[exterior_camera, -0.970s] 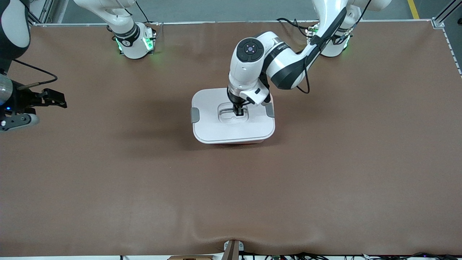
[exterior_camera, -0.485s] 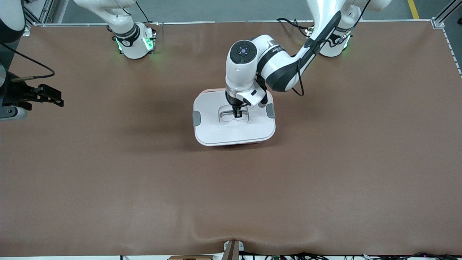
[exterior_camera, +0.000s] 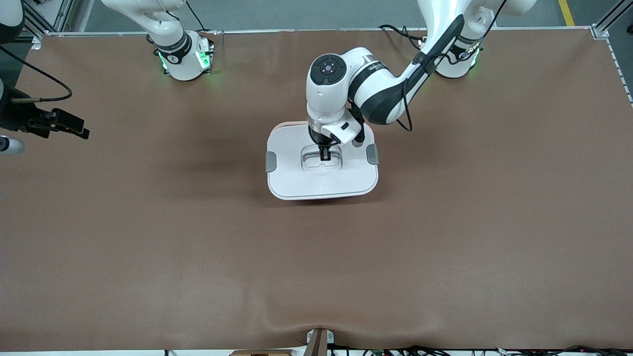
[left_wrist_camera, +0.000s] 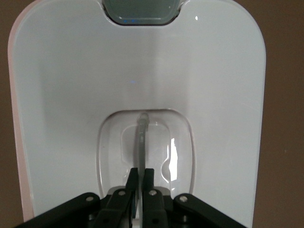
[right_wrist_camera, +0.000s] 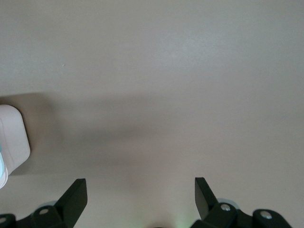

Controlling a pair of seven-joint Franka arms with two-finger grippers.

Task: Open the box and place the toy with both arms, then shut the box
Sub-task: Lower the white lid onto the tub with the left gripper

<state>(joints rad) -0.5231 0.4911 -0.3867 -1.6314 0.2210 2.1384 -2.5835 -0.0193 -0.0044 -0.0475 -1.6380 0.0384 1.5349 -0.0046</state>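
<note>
The box [exterior_camera: 321, 199] stands mid-table; only a sliver of its pink base shows under the white lid [exterior_camera: 296, 183], which has grey side clips [exterior_camera: 270, 161]. My left gripper [exterior_camera: 324, 157] is down in the lid's recessed centre, shut on the thin handle bar [left_wrist_camera: 141, 137]. In the left wrist view the gripper [left_wrist_camera: 140, 172] pinches that bar, with the lid [left_wrist_camera: 71, 95] spread around it and one clip [left_wrist_camera: 137, 12] at its edge. My right gripper [exterior_camera: 79, 131] hangs open and empty over the table at the right arm's end; its view shows it open [right_wrist_camera: 140, 192]. The toy is out of view.
The brown table mat [exterior_camera: 316, 272] is bare around the box. The arm bases [exterior_camera: 185, 59] stand along the table edge farthest from the front camera. A white rounded end of the box [right_wrist_camera: 12, 137] shows at the edge of the right wrist view.
My left gripper and the lid came down slightly. My right gripper drew back toward the edge of the view.
</note>
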